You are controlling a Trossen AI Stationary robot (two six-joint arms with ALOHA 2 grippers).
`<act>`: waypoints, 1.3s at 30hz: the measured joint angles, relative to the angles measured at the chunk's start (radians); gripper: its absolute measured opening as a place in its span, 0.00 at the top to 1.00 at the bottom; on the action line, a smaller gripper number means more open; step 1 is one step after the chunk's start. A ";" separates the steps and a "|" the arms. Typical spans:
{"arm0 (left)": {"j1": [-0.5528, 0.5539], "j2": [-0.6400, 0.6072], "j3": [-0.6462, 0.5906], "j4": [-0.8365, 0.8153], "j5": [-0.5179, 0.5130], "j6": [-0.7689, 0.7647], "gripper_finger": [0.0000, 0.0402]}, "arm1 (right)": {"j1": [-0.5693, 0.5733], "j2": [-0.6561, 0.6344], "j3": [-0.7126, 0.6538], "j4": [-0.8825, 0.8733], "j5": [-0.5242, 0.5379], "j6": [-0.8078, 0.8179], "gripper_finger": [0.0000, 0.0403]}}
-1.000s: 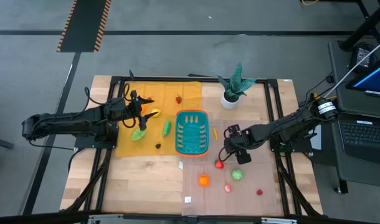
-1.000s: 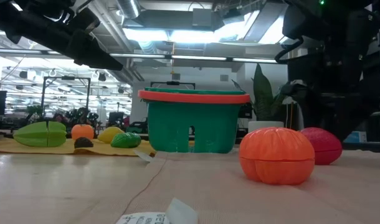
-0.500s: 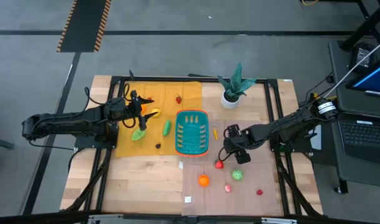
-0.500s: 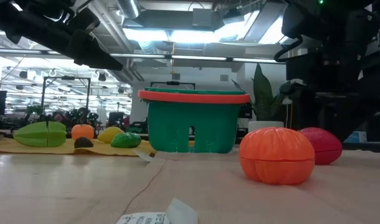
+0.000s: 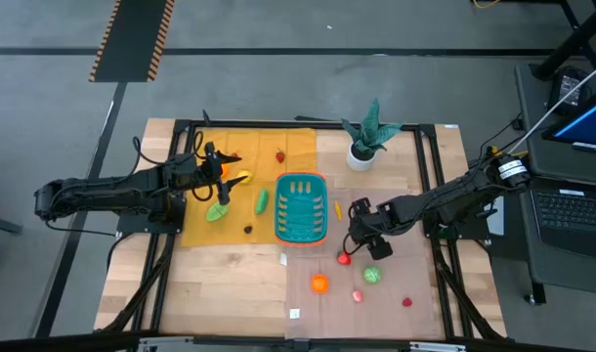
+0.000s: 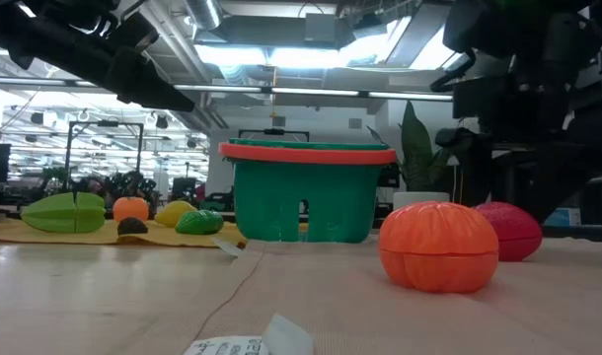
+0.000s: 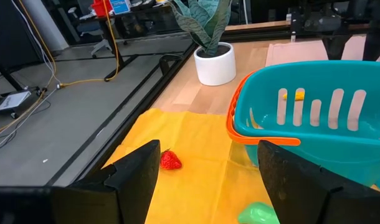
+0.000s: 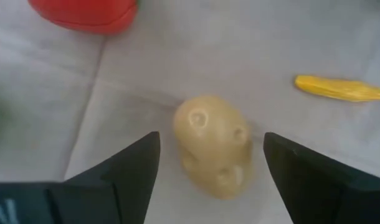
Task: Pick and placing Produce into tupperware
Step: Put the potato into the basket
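Fingers of my right gripper stand open astride the tan potato, so I should lower squarely and close gently across its middle.

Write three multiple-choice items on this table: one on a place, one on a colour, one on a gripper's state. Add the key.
1. Where does the small red toy strawberry lie?
A. on bare wood
B. on the yellow cloth
C. in a white pot

2. What colour is the rim of the teal slotted plastic basket?
A. white
B. black
C. orange

3. How does the right gripper stand?
A. open, with the tan toy potato lying ungripped between its fingers
B. shut on a green leaf
C. shut on a red tomato

Key:
1 B, the high view shows the strawberry on the cloth, left of the basket's far end.
2 C, the low view shows an orange band around the top.
3 A, the right wrist view shows both fingers apart and clear of the potato.
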 joint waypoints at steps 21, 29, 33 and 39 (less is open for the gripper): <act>0.000 0.000 0.000 0.000 0.000 0.000 0.35 | 0.000 0.090 0.001 0.027 -0.018 0.004 0.29; 0.000 0.000 0.000 0.000 0.000 0.000 0.35 | 0.000 0.090 0.001 0.026 -0.017 0.005 0.29; 0.000 0.000 0.000 0.000 0.000 0.000 0.35 | 0.000 0.090 0.017 -0.006 -0.012 0.005 0.29; 0.000 0.000 0.000 0.000 0.000 0.000 0.35 | 0.000 0.091 0.056 -0.051 -0.010 0.005 0.29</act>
